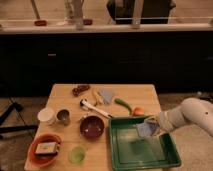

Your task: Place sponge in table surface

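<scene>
Pale blue-grey rectangular sponge (144, 131) held in the air at the right side of the light wooden tabletop (142, 97).

The sponge is a small, soft-looking slab, tilted with its broad face turned toward the left and near side. It hangs at the tip of the hand (152, 128), which reaches in from the right and grips it at its right edge. It is lifted clear of the floor of the green plastic tray (170, 159) and sits over the tray's far part, just inside the far rim. It touches no wood; the nearest bare tabletop lies just beyond that rim, to the far side.
</scene>
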You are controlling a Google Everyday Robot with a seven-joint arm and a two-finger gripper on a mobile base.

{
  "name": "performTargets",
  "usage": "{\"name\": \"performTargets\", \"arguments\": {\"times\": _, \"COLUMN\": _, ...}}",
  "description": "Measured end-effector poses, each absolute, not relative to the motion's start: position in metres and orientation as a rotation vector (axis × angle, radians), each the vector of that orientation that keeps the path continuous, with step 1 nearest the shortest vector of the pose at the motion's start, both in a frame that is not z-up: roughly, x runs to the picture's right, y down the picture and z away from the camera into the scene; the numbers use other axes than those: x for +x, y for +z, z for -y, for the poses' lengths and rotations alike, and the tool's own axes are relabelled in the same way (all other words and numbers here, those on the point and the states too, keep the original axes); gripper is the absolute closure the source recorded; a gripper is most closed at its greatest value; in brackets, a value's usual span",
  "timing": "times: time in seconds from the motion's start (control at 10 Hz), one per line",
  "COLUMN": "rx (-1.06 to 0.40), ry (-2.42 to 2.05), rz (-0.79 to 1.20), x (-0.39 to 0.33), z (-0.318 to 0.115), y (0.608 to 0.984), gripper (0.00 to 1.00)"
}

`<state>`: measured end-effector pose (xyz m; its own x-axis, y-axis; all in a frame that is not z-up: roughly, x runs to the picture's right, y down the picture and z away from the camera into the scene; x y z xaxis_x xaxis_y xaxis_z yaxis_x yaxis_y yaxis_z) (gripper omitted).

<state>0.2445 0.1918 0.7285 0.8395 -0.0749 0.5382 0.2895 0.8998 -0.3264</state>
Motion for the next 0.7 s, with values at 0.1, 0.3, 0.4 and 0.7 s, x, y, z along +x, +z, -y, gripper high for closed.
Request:
{"name": "performTargets", "arguments": {"times": 0.1, "rx": -0.393, "ry": -0.174, "rz": 0.524, "x": 0.257, "z": -0.179, "y": 0.729, "gripper": 1.00}}
{"name": "performTargets", "arguments": {"times": 0.3, "rx": -0.361, "ry": -0.134, "rz": 0.501, "x": 0.281, "z": -0.155, "y": 0.726, "gripper": 1.00}}
{"name": "performTargets", "arguments": {"times": 0.4, "rx": -0.355, "ry": -0.131, "rz": 0.499, "x": 0.284, "z": -0.147, "y": 0.726, "gripper": 1.00}}
{"name": "performTargets", "arguments": {"times": 0.7, "rx": -0.355, "ry": -0.131, "rz": 0.498, "x": 0.286, "z": -0.146, "y": 0.726, "gripper": 1.00}}
